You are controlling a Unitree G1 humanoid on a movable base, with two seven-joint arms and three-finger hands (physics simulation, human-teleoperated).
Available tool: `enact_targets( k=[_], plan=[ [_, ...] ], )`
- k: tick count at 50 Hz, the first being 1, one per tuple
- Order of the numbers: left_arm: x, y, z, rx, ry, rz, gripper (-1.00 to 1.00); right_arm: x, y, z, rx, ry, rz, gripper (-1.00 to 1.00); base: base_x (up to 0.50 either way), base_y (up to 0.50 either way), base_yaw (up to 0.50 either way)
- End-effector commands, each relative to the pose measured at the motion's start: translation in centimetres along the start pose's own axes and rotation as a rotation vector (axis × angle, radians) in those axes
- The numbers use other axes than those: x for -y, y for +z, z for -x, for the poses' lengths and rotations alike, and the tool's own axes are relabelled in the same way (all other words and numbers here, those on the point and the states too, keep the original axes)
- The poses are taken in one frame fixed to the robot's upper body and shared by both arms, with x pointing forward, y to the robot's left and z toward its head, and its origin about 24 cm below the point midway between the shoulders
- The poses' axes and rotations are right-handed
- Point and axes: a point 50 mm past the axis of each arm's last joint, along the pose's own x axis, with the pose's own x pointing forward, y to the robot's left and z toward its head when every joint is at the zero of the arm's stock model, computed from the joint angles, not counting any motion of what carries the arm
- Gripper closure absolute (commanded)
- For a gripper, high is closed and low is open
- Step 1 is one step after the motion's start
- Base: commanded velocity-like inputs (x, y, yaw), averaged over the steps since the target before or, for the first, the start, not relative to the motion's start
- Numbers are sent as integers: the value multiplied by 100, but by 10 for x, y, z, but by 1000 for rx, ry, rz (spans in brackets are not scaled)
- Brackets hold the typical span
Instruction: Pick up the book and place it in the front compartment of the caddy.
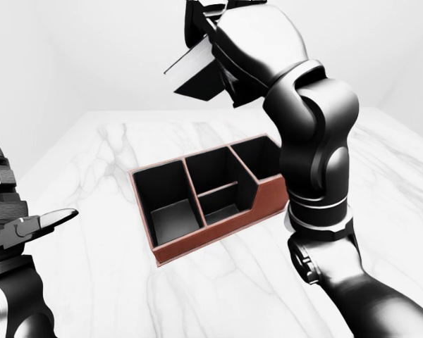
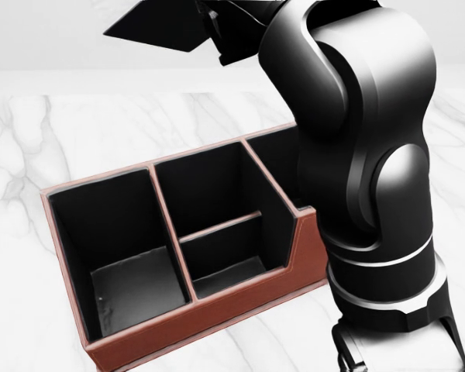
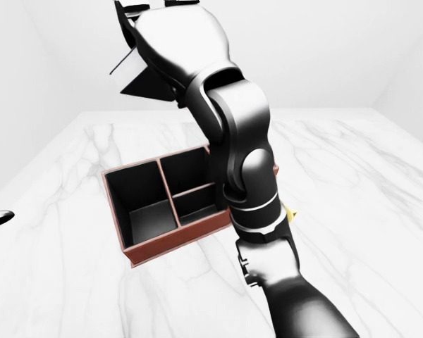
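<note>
The brown caddy with black compartments stands on the white marble table. Its small near compartment lies in the middle section and holds nothing. My right hand is raised high above the caddy, at the top of every view. Its fingers are shut on the book, a flat thing with a pale edge and a dark face, tilted down to the left. My right arm crosses in front of the caddy's right end. My left hand hangs open at the left edge of the left-eye view, apart from the caddy.
A sliver of a yellow cup shows to the right of the caddy, behind my right arm. Bare marble lies to the left of the caddy and below it in the left-eye view. A plain pale wall stands beyond the table.
</note>
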Motion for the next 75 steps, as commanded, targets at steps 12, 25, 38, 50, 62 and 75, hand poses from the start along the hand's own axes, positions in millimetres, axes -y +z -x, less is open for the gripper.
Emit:
enact_targets(
  k=[12, 25, 38, 50, 62, 75],
  plan=[
    [1, 0, 1, 0, -3, -1, -100, 14, -19, 2, 140, -15, -267, 100, 0, 0, 0],
    [0, 0, 0, 2, 0, 1, -100, 10, -18, 3, 253, 15, -408, 100, 0, 0, 0],
    [-1, 1, 0, 3, 1, 1, -100, 10, -15, 9, 369, 16, -565, 100, 0, 0, 0],
    [-1, -2, -2, -6, 5, 1, -100, 2, -21, 10, 417, 48, -697, 100, 0, 0, 0],
    [-2, -1, -3, -1, 8, 2, -100, -17, -26, 9, 398, 48, -838, 100, 0, 0, 0],
    [-1, 0, -1, 0, 2, 0, -100, -34, -47, 16, 313, 4, -952, 100, 0, 0, 0]
  ],
)
